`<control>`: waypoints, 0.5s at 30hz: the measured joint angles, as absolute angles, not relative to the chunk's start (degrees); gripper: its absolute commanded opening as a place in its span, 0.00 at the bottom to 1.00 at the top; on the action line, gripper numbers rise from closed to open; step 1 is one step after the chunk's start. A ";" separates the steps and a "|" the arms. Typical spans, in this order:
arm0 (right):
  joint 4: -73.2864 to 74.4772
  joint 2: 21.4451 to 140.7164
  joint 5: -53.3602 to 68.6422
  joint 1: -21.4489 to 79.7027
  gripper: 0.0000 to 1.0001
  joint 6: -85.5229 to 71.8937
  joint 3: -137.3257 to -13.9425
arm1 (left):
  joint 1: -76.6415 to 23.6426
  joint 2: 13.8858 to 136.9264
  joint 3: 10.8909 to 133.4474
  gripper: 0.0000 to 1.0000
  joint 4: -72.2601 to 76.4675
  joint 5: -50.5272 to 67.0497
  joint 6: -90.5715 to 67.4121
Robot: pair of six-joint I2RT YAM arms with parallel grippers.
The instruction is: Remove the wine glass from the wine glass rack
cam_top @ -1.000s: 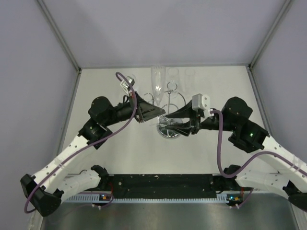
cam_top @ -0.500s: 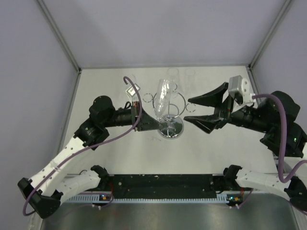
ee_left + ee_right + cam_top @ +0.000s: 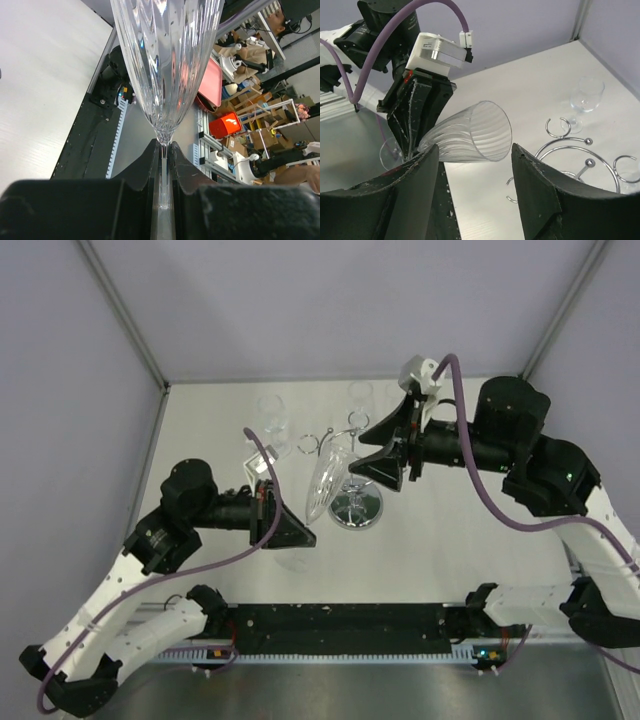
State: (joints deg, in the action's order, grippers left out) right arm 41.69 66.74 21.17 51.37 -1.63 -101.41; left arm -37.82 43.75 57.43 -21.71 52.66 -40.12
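Note:
The wine glass, a clear ribbed flute, hangs tilted in the air with its rim pointing toward the wine glass rack, a chrome wire stand on a round mirrored base. My left gripper is shut on its thin stem, and the bowl rises just above the fingers. My right gripper stands open above the rack, beside the glass's rim and not touching it. In the right wrist view the flute lies between and beyond my open right gripper, with the rack's rings to the right.
A small stemmed glass stands on the table left of the rack, also seen as the small stemmed glass. Two more clear glasses stand near the back wall. Grey walls close in the table on three sides.
The left gripper has drawn the glass down-left, away from the rack, tilting it more. The right gripper opened, swung off to the right, then came back above the rack.

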 measured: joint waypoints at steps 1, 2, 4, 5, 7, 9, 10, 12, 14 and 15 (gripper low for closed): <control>42.11 67.07 21.76 51.00 0.59 -2.17 -101.80 | -37.82 43.44 57.36 0.00 -22.15 52.95 -39.35; 42.68 67.44 22.55 50.46 0.59 -2.90 -102.50 | -37.82 43.09 57.23 0.00 -22.44 53.17 -38.74; 43.05 67.72 23.94 49.80 0.59 -4.03 -103.46 | -37.82 42.22 56.88 0.00 -23.05 53.52 -37.63; 43.20 67.85 24.99 49.54 0.59 -4.62 -104.07 | -37.82 41.91 56.75 0.00 -23.31 53.67 -37.26; 43.22 68.25 27.57 49.06 0.58 -5.82 -105.41 | -37.82 41.04 56.53 0.00 -24.01 54.08 -36.16; 43.27 68.69 30.02 48.84 0.58 -6.83 -106.32 | -37.82 40.58 56.51 0.00 -24.23 54.37 -35.46; 43.24 69.01 31.14 48.80 0.57 -7.33 -106.67 | -37.82 40.49 56.51 0.00 -24.36 54.52 -35.14; 43.16 69.89 33.21 48.66 0.56 -8.16 -107.07 | -37.82 40.14 56.51 0.00 -24.58 54.70 -34.46; 43.33 70.85 34.48 48.56 0.56 -8.80 -107.07 | -37.82 39.83 56.51 0.00 -24.64 54.89 -34.09; 43.38 71.57 35.07 48.56 0.55 -9.13 -107.07 | -37.82 39.77 56.51 0.00 -24.69 55.11 -33.85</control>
